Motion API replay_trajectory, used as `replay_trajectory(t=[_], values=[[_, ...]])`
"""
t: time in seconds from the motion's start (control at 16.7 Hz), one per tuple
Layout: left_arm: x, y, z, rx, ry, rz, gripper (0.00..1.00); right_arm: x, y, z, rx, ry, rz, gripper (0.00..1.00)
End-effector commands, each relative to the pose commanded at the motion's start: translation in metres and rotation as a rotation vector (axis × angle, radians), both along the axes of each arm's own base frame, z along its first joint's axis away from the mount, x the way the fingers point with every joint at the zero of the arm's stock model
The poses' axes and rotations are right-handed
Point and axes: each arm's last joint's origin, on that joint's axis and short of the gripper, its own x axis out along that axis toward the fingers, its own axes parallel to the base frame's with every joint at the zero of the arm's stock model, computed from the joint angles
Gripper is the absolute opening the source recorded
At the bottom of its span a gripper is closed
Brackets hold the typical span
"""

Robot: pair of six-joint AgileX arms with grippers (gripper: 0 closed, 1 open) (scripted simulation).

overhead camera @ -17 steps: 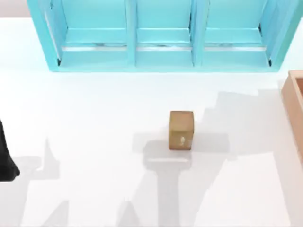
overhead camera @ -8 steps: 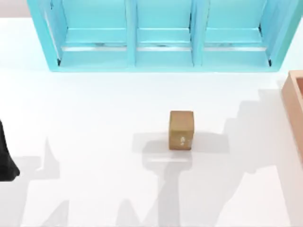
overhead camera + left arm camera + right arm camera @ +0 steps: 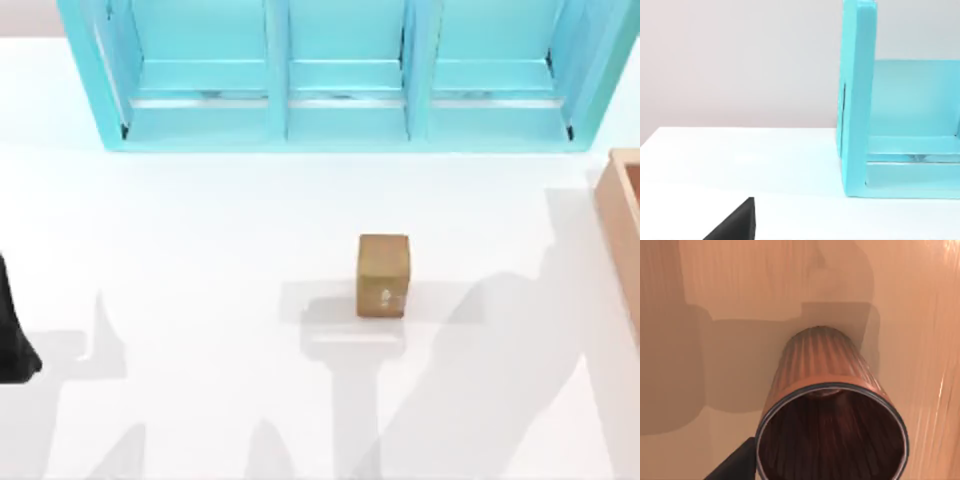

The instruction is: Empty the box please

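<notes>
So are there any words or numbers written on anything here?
Small brown cube: a pale mark on its front face, too small and blurred to read.
Turquoise shelf unit: no writing.
Box at the table's right edge: plain walls, no writing.
Ribbed brown cup inside the box, seen from the right wrist: no label.

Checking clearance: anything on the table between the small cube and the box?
Nothing. In the top view the table is bare, only shadows, between the cube and the box at the right edge.
</notes>
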Motion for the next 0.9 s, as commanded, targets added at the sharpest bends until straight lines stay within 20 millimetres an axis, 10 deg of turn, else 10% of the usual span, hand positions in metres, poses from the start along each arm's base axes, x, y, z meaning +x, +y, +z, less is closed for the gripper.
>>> replay_trajectory(t=[0.6,0.9], values=[[0.000,0.000,0.000,0.000,0.000,0.000,1.00,-0.004,-0.001,-0.035,-0.007,-0.001,-0.008,1.00],[0.000,0.000,0.000,0.000,0.000,0.000,1.00,-0.004,-0.001,-0.035,-0.007,-0.001,-0.008,0.62]])
